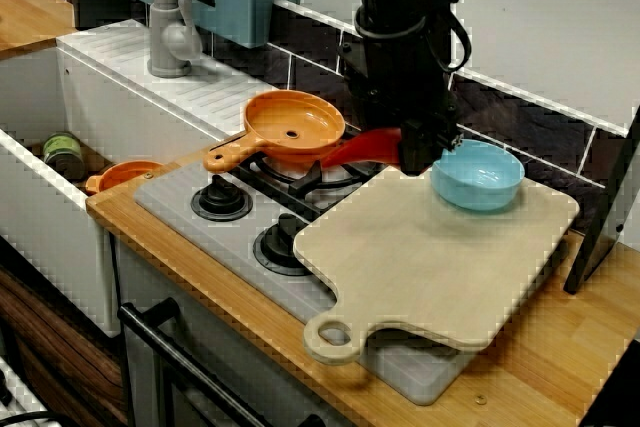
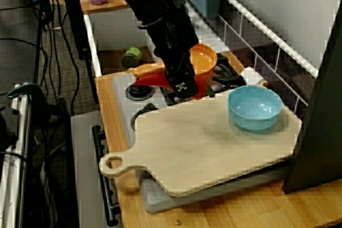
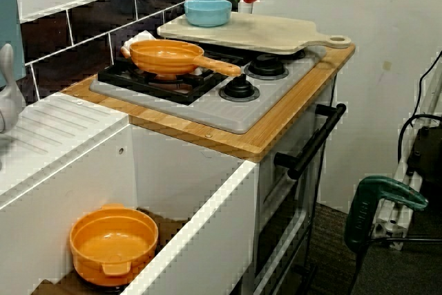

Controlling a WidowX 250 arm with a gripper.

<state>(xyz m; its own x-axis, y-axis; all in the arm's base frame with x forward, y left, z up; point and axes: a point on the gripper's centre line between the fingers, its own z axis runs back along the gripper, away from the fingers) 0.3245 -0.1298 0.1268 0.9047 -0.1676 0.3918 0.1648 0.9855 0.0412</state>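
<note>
A wooden counter (image 1: 560, 347) fills the lower right of the front view. It carries a grey stove top (image 1: 180, 212) with 2 black knobs (image 1: 221, 197), and a white sink (image 1: 30, 197) sits at the left. Dark tiles (image 1: 520, 127) line the wall behind.

A pale cutting board (image 1: 420, 257) lies over the right half of the stove, with its loop handle toward the bottom centre of the frame. A blue bowl (image 1: 478, 175) sits on the board's far corner. An orange pan (image 1: 290, 125) rests on the back burner, left of centre.

The board hides the burners beneath it. The arm is cut off at the top edge of all 3 views; from the sink end only its tip shows. In the front view the counter edge half covers an orange bowl (image 3: 114, 243) down in the sink. A green jar (image 1: 62, 152) beside that bowl is too small to read.

The gripper (image 1: 420, 152) is clamped on a red object (image 1: 365, 150) — glossy, long and tapering to a point, though what it is cannot be made out. It sits at the centre of the front view, between pan and bowl, at the board's far left corner. From the sink end it hangs clear above the board, at the top of the frame.
</note>
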